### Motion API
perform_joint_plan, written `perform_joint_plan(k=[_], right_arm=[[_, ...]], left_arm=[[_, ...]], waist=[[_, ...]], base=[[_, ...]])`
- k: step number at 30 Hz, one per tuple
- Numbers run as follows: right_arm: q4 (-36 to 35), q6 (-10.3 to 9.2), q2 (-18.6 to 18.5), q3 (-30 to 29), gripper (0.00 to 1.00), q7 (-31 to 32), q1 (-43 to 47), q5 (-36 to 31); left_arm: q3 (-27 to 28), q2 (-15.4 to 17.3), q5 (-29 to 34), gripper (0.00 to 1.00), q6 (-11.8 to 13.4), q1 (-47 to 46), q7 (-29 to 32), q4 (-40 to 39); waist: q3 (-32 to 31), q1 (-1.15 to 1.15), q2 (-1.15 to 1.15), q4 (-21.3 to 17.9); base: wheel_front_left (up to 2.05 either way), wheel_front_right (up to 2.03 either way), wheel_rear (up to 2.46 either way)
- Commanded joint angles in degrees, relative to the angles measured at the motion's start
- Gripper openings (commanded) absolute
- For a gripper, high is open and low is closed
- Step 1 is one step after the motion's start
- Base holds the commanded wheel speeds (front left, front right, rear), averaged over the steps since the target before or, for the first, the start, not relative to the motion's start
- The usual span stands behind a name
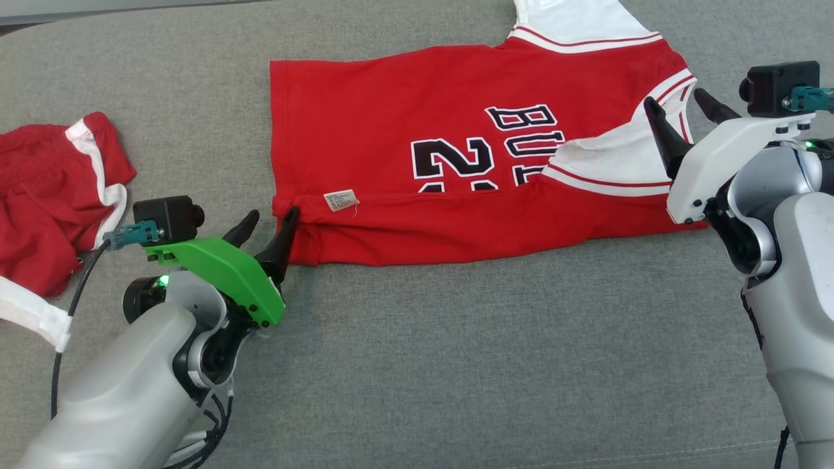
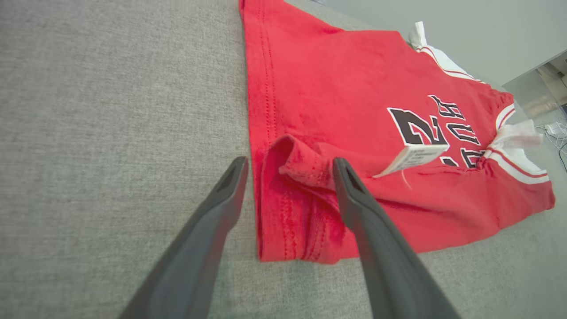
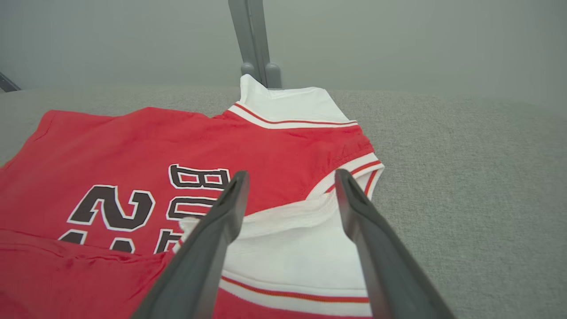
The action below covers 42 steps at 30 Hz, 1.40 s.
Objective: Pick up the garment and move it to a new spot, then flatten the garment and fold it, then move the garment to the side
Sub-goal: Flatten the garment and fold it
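**Half-folded, both ends attended, nothing gripped yet**

L to R. Far left: red shorts (image 1: 58, 195) w/ white trim, crumpled on the grey fabric-covered worktop (image 1: 456, 365), well apart from the job.

Next, the left claw (image 1: 272, 218): fingers spread wide, holding nothing. In the left wrist view they straddle the rolled-up hem corner (image 2: 294, 161) of the red basketball jersey (image 2: 332, 88), one finger over bare worktop, the other over cloth. Can't tell if the tips touch down.

Centre: the jersey lies sideways and mostly flat, hem to the left, neck and armholes to the right. Its near long edge is folded up over the number, w/ a white care label (image 1: 341, 200) showing on the flap.

Right end: the right claw (image 1: 675, 101), also wide and empty, sits over the white armhole panel (image 3: 288, 252).

Handling, my read:
- Light, limp knit w/ no stiffness. It'll sag and swing if lifted at one point, and the two layers may slide apart.
- The cloth-covered top prob. adds friction, so dragging could bunch it.
- Best holds are the doubled hem corner at left and the banded trim at right: thicker, less stretch.
- Pinch thru both layers and lift both ends level.
- Skip the label; too flimsy.
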Motion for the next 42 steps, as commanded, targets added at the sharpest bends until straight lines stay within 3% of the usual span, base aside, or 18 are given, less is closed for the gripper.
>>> perform_joint_plan(k=[1, 9, 18, 25, 34, 38, 42], right_arm=[[0.3, -0.06, -0.7, 0.1, 1.00, -0.4, -0.3, 0.7], [-1.6, -0.06, -2.4, -4.5, 1.00, 5.1, 5.1, -0.3], [-5.2, -0.06, 2.1, -10.6, 1.00, 9.4, 11.7, -6.3], [-2.4, -0.06, 5.1, -12.3, 1.00, 8.3, 11.7, -11.9], [3.6, -0.06, 5.9, -14.5, 1.00, 7.9, 8.7, -13.7], [5.4, -0.06, 6.0, -15.6, 1.00, 8.5, 8.0, -13.5], [7.3, -0.06, 6.5, -16.1, 1.00, 10.1, 7.6, -12.1]], left_arm=[[0.0, 1.1, 1.0, 1.00, 1.0, 1.0, -0.7, 0.0], [-1.1, 2.8, 4.9, 1.00, 8.2, 4.5, -4.7, -4.1], [-6.5, 0.5, 10.7, 1.00, 14.2, 3.6, -3.8, -5.7], [-8.6, -3.4, 13.6, 1.00, 15.2, 2.0, -5.7, 1.9], [-6.6, -3.6, 12.4, 1.00, 15.7, 1.8, -7.3, 7.4], [-6.0, -3.6, 11.4, 1.00, 14.9, 2.5, -7.0, 7.5], [-6.8, -3.7, 10.4, 1.00, 11.6, 3.1, -5.1, 6.9]], waist=[[-0.3, 0.00, 0.00, 0.1], [-1.7, 0.00, 0.00, 0.3], [-1.9, 0.00, 0.00, -0.7], [-1.1, 0.00, 0.00, -1.4], [0.4, 0.00, 0.00, -0.5], [0.9, 0.00, 0.00, 0.1], [1.3, 0.00, 0.00, 0.3]], base=[[0.00, 0.00, 0.00], [0.00, 0.00, 0.00], [0.00, 0.00, 0.00], [0.00, 0.00, 0.00], [0.00, 0.00, 0.00], [0.00, 0.00, 0.00], [0.00, 0.00, 0.00]])
